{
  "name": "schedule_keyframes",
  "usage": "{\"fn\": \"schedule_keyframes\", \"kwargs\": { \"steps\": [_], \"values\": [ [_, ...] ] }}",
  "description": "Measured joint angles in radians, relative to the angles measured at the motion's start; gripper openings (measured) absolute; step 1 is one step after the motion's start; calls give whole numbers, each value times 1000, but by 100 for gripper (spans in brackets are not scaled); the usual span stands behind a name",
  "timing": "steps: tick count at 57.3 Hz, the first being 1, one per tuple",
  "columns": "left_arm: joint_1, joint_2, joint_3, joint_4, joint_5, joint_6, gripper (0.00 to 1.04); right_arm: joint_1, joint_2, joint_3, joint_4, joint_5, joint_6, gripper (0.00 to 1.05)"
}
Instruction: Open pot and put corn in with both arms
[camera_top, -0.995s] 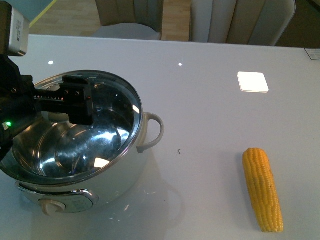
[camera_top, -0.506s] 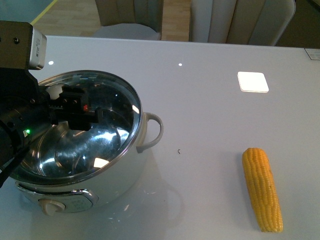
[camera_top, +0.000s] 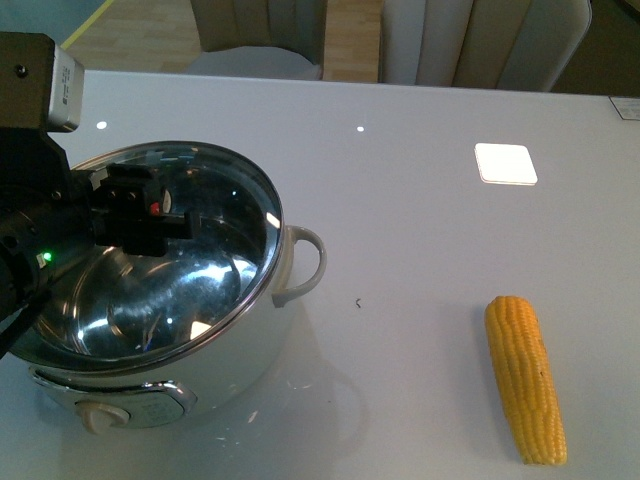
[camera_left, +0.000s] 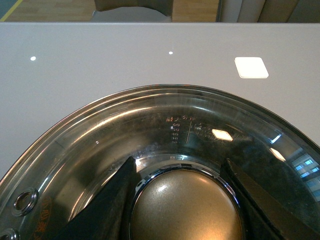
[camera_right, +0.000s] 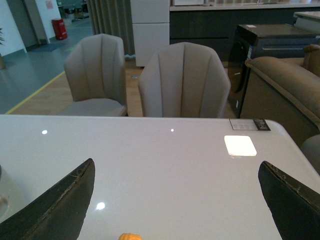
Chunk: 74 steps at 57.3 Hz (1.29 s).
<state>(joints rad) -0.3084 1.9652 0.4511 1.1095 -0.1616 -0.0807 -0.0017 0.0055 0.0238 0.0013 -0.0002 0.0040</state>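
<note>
The left hand (camera_left: 179, 165) grips the knob (camera_left: 186, 210) of the glass lid (camera_top: 215, 270) to uncover the pot (camera_top: 150, 400) at left, while the right hand (camera_right: 176, 164) hangs open above the tabletop (camera_top: 420, 220), apparently for the corn (camera_top: 525, 378) lying near right.

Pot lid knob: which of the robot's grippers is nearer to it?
Left. The left gripper clasps the knob, a finger on each side; the right gripper hangs open over the table, apart from the pot.

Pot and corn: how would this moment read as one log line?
pot: lid on | left jaws: astride lid knob, grip unclear | right jaws: open, empty | corn: on table, untouched
</note>
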Motion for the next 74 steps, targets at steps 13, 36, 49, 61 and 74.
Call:
{"fn": "schedule_keyframes", "kwargs": {
  "steps": [13, 36, 49, 61, 74],
  "values": [
    [18, -140, -13, -88, -3, -2, 44, 0, 0, 0, 0, 0, 0, 96],
    [268, -473, -34, -206, 111, 42, 44, 0, 0, 0, 0, 0, 0, 96],
    [708, -388, -80, -79, 292, 113, 44, 0, 0, 0, 0, 0, 0, 96],
    [952, -143, -82, 85, 381, 169, 44, 0, 0, 0, 0, 0, 0, 96],
    [991, 88, -63, 221, 421, 191, 44, 0, 0, 0, 0, 0, 0, 96]
  ]
}}
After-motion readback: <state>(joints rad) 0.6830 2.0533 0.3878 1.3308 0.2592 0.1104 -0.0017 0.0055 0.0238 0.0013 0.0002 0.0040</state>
